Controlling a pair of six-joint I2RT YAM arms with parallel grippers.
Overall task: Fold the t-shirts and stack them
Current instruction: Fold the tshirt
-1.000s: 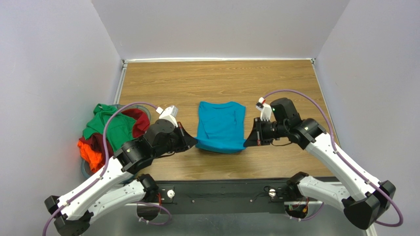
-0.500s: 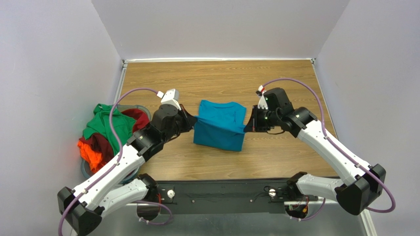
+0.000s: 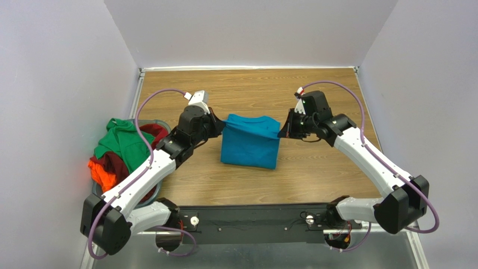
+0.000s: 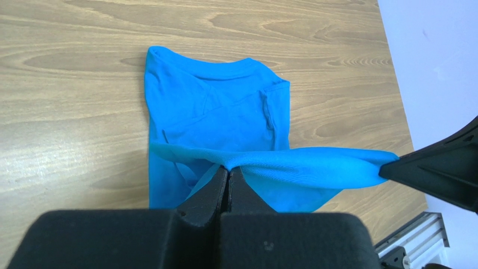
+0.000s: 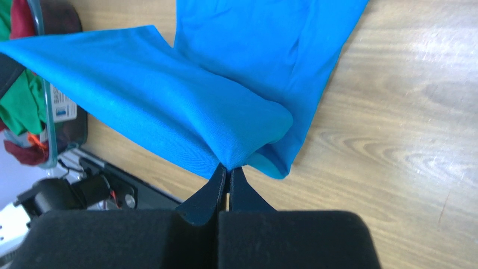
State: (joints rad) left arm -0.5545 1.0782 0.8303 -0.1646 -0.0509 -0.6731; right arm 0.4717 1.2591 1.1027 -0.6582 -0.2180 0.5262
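Wooden tabletop (image 3: 320,179), pale walls (image 3: 247,33) on three sides. My left gripper (image 4: 227,171) is clamped tight on one corner of the teal shirt (image 3: 249,151), and my right gripper (image 5: 226,168) is pinched closed on the other corner of the same hem (image 4: 314,168). The hem hangs stretched between them, off the wood and above the shirt's body.

A second ago both grippers sat low at the shirt's near corners with the cloth flat. Since then they have risen and travelled toward the far edge, dragging the near half up and over. The collar (image 4: 224,67) end stays on the wood at the middle of the table, pointing to the far edge.

I read this as the crosswise fold half done. What it calls for next is lowering the hem onto the shoulders and letting go evenly, or the layer will skew.

At the left edge the basket (image 3: 159,122) holds the green shirt (image 3: 120,143), red shirt (image 3: 115,163) and orange shirt (image 3: 101,175) in a heap, unfolded, so most of the job remains.
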